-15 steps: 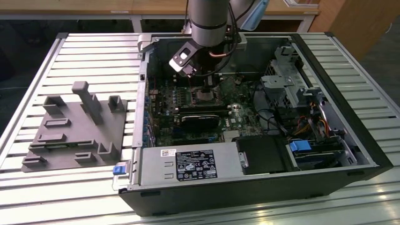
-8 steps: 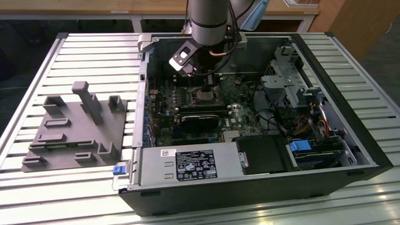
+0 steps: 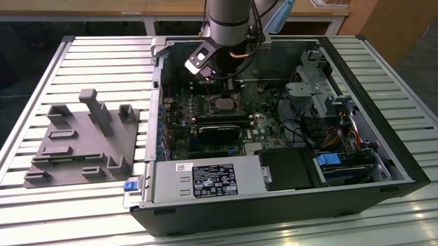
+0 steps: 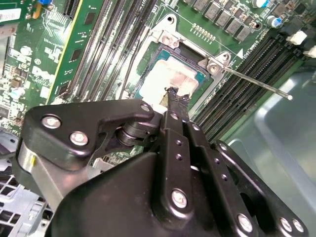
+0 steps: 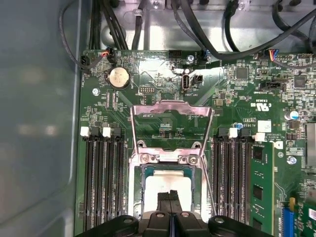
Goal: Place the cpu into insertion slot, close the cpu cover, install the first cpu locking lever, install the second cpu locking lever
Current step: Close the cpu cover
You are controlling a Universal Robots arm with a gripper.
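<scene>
The cpu (image 4: 168,76) lies flat in the insertion slot (image 4: 144,69) on the green board, its silver top bare. My gripper (image 4: 173,94) is shut, with nothing between its fingers, and its joined tips rest on or just above the chip's middle. In the first wrist view the gripper (image 5: 170,195) is over the cpu (image 5: 155,190), and the cpu cover (image 5: 171,105) is swung open behind the slot (image 5: 134,185). A thin locking lever (image 4: 256,81) sticks out unlatched from one corner of the slot. In the exterior view the gripper (image 3: 227,93) hangs into the open computer case over the slot (image 3: 224,105).
Black memory slots (image 5: 101,177) flank the socket on both sides, one with a green module (image 5: 261,182). In the case are a power supply (image 3: 198,179) and a drive cage (image 3: 321,87). A grey fixture plate (image 3: 82,138) lies on the slatted table at the exterior view's left.
</scene>
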